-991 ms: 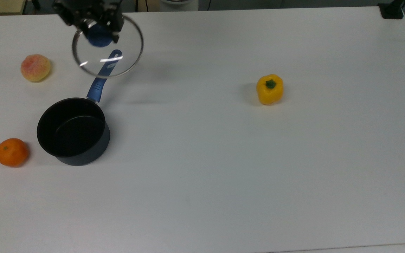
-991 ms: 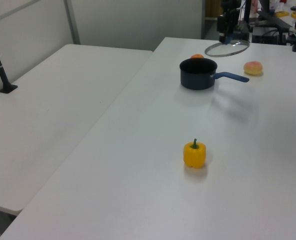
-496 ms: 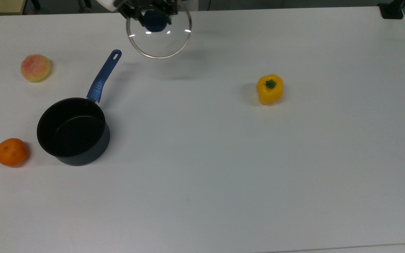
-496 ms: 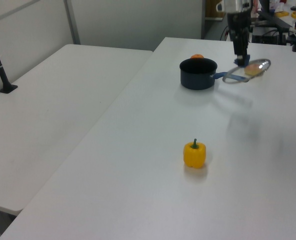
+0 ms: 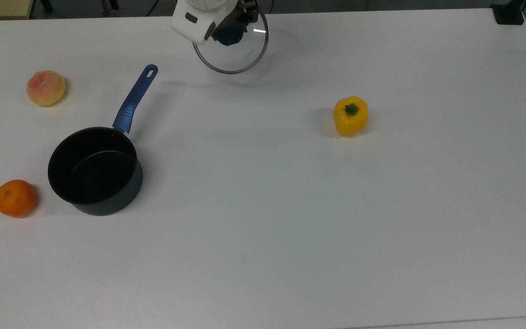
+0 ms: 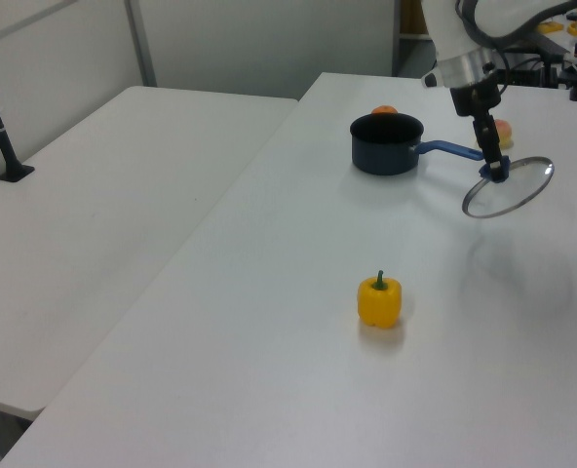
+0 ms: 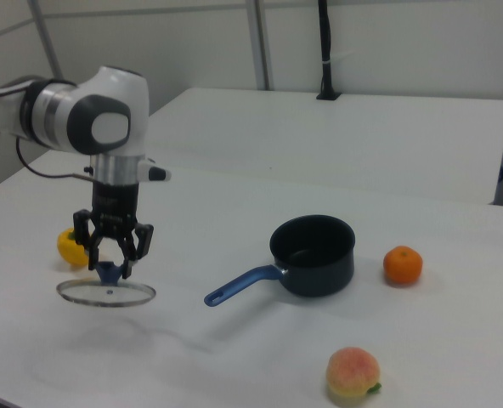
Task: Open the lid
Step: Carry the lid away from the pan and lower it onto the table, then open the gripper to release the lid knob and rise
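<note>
While clamped on blue knob [image 7: 108, 272], pincer [image 7: 112, 257] holds lid [image 7: 106, 292] above surface [image 5: 290, 205], well apart from saucepan [image 7: 313, 254].

Robotics lab: bare white tables [image 6: 123, 195], robot arm [image 7: 73, 119].

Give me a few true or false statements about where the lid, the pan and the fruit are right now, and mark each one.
1. The gripper holds the lid by its blue knob, in the air above the table. True.
2. The lid sits on the saucepan. False: the pan is uncovered and the lid is held well away from it.
3. The yellow pepper is inside the saucepan. False: it stands on the table, apart from the pan.
4. An orange lies beside the saucepan. True.
</note>
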### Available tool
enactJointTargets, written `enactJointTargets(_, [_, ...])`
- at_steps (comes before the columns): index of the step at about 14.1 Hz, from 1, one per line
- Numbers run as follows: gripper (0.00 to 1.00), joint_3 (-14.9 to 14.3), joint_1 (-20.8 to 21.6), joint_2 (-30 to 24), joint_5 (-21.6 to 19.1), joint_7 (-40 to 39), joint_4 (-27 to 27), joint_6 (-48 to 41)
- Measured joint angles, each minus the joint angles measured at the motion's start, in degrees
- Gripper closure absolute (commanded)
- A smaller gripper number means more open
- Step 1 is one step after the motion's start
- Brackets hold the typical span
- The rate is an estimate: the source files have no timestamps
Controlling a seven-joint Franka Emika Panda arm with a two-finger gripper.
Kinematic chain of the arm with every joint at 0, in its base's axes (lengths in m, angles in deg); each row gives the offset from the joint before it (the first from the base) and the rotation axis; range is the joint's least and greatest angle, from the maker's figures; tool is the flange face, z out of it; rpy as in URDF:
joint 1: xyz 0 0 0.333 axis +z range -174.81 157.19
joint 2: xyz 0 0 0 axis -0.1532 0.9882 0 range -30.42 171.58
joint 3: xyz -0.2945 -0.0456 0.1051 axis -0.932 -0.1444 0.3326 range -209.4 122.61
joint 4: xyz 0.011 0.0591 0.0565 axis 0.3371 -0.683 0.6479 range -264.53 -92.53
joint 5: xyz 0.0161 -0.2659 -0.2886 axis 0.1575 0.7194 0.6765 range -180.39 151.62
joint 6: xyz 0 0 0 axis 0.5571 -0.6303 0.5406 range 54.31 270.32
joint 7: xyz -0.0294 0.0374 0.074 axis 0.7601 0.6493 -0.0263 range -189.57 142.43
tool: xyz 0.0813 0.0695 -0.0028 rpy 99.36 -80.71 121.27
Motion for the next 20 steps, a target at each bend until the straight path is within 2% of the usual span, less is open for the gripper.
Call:
enactJointTargets(4, [0.87, 1.4, 0.0, -1.1, 2.1, -0.6, -8.2, 8.6])
enactJointTargets(7, [0.86, 2.1, 0.0, -1.8, 2.4, -0.6, -14.5, 19.0])
enactJointTargets(11, [0.83, 2.1, -0.1, -2.3, 2.4, 3.4, -17.9, 31.5])
enactJointTargets(12, [0.77, 2.1, -0.1, -2.3, 2.4, 4.3, -18.6, 33.8])
enactJointTargets(13, [0.66, 2.1, -0.1, -2.3, 2.4, 4.8, -19.1, 35.0])
enactJointTargets(15, [0.5, 2.1, -0.1, -2.3, 2.4, 5.3, -19.4, 35.4])
enactJointTargets(17, [0.37, 2.1, -0.1, -2.3, 2.4, 5.4, -19.5, 35.4])
enactJointTargets(20, [0.28, 2.2, -0.1, -2.2, 2.4, 5.7, -19.5, 35.4])
